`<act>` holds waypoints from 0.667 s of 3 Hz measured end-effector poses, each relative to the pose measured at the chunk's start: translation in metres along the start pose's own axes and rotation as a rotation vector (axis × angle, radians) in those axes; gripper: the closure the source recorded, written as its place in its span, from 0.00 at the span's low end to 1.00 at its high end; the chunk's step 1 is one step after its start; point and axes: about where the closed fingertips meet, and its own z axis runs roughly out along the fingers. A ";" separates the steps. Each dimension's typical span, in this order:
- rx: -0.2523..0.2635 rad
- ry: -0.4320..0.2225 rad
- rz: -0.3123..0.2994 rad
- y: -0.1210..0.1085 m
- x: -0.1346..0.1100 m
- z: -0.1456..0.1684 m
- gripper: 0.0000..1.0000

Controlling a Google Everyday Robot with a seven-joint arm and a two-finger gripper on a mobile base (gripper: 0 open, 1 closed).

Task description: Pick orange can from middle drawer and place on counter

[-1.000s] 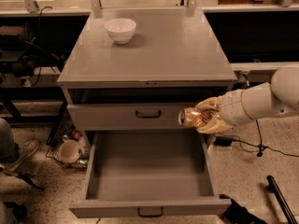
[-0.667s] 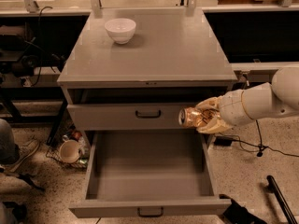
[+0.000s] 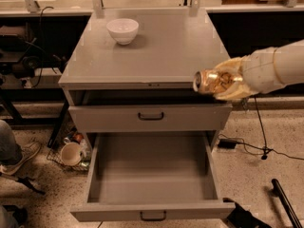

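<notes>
- The claw [image 3: 227, 83] reaches in from the right of the surface [image 3: 175, 51], clamped around the orange can [image 3: 209, 81].
- The can is at the surface's front right corner, on its side, with its long axis left-right and its silvery end pointing left.
- The middle drawer [image 3: 152, 175] stands open below the surface.
- A white bowl [image 3: 123, 30] sits at the surface's back left.

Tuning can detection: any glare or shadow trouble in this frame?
Camera view: bright specular highlights on the orange can, held sideways by the gripper at the counter's front right edge. Camera view: soft overhead sheen on the counter, and the white bowl casts a faint shadow to its right. Camera view: the middle drawer interior is evenly lit, with no glare.
</notes>
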 end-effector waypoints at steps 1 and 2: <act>0.069 0.011 -0.049 -0.035 -0.013 -0.034 1.00; 0.081 0.011 -0.053 -0.040 -0.014 -0.038 1.00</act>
